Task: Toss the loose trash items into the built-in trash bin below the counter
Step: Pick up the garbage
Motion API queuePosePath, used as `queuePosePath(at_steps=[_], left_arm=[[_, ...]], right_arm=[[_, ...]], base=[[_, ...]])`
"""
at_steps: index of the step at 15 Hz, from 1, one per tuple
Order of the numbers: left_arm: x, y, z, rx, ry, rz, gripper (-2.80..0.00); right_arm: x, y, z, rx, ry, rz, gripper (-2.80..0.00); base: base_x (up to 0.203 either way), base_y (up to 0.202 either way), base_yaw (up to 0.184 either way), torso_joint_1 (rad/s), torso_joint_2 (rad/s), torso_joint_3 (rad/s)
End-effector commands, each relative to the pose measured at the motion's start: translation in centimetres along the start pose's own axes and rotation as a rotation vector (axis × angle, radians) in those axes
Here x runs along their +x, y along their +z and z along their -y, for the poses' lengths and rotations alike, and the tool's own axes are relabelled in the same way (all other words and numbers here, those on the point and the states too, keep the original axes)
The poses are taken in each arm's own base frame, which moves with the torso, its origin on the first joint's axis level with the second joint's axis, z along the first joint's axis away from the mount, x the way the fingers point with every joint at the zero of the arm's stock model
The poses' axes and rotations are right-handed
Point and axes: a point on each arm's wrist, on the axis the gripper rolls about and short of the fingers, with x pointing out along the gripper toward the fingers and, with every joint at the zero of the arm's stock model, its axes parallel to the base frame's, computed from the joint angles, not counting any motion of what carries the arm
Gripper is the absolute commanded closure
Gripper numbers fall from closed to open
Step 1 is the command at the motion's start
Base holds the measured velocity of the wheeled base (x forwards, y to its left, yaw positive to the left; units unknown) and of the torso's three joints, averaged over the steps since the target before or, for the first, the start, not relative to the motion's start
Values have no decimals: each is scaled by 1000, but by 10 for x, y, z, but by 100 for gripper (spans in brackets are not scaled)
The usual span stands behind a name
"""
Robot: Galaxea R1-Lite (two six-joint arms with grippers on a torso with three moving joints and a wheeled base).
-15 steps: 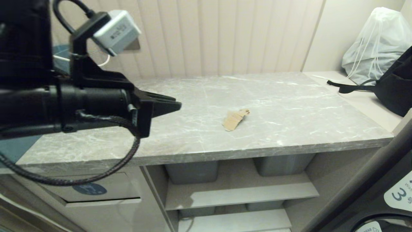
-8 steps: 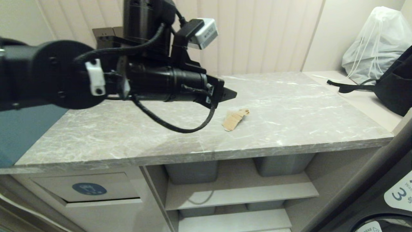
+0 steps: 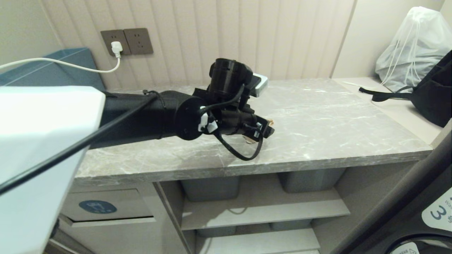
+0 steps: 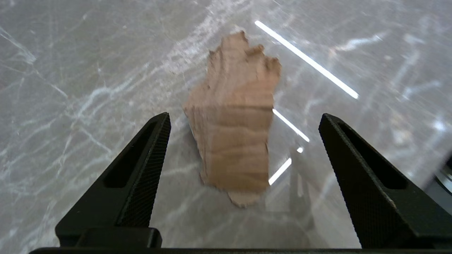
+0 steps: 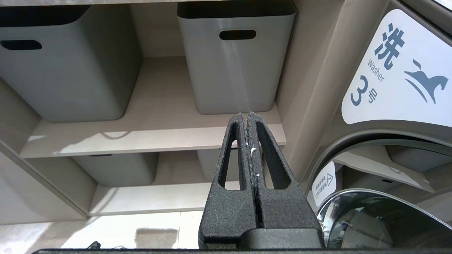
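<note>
Reaching across the bench (image 3: 317, 116), the left claw (image 4: 243, 120) is hanging spread wide over the tan kraft paper scrap (image 4: 235, 120), which is lying flat, its long axis running along the fingers, centred between them. Parked low by the shelves, the right claw (image 5: 249, 116) is sitting pressed together, much farther off.

The left arm reaches across from the 9 o'clock side of the head view toward its centre, forearm near level, wrist tipped down at the end. The left hand (image 3: 267, 131) points downward and away — its two black fingers (image 4: 141, 169) stand wide apart, nothing between their pads touching them. The right hand (image 5: 249, 118) hangs low and out of the head view, pointing level — its fingers pressed flat together, holding nothing.
</note>
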Motion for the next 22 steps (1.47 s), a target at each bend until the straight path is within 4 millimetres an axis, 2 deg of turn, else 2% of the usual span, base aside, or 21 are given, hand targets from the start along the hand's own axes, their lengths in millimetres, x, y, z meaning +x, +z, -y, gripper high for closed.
queuePosePath(at_steps=[1,15,16,22], left_arm=[[18,-12,3,3,16,-18,-280],[44,-24,-1,-8,79,36,-280],[46,-26,-4,-10,85,32,0],[49,-27,-5,-12,85,49,0]], right_arm=[[0,0,0,0,1,1,0],[0,0,0,0,1,1,0],[0,0,0,0,1,1,0],[0,0,0,0,1,1,0]], base=[[0,0,0,0,0,0],[0,0,0,0,0,0],[0,0,0,0,0,0],[0,0,0,0,0,0]])
